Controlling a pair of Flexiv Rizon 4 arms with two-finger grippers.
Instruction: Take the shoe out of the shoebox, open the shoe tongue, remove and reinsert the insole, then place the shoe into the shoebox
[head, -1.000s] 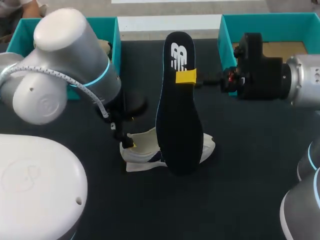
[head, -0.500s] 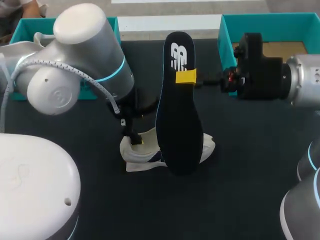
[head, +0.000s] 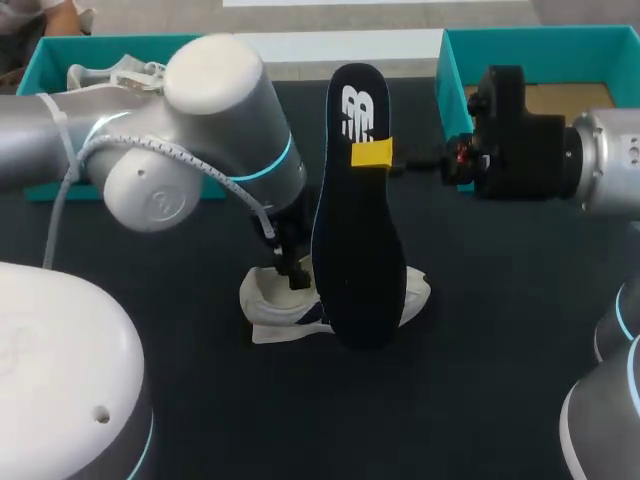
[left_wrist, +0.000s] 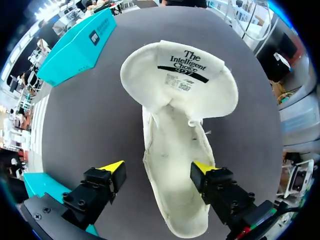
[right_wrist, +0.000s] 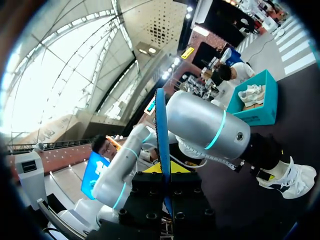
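- Step in hand, as I judge it: insole removed, reinsertion not yet begun.
- Insole (head: 355, 230), dark with a white logo, is held off the bench (head: 480, 330), roughly flat and high above the shoe. In the head view its free end overlaps the shoe, but they don't touch.
- Right pincer (right_wrist: 164, 172) is pinching the insole near its logo end. The right wrist view shows the insole edge-on between the fingers, and the head view shows one yellow tip against its face.
- White shoe (head: 265, 300) sits on the bench mid-table, outside both boxes.
- In the left wrist view the shoe's mouth gapes, the tongue (left_wrist: 178, 70) is folded back with its label showing, and the inside is bare.
- Left pincer (left_wrist: 157, 169) hangs over the shoe's opening, spread, gripping nothing. One fingertip (left_wrist: 202, 167) is at the shoe's side edge and the other is clear of it over the bench.
- Right shoebox (head: 540, 38), teal, has its cardboard floor showing, so it's likely the final drop spot.
- Left shoebox (head: 50, 55), also teal, has a second shoe (head: 110, 75) in it.
- Next move, my call: the left pincer needs to pin the collar or side wall so the shoe doesn't slide.
- Right arm then needs to tip the insole and feed its free end into the mouth, towards the far end of the shoe.
- Risks: the insole catches on the collar or folds, or the tongue flops back over the mouth.
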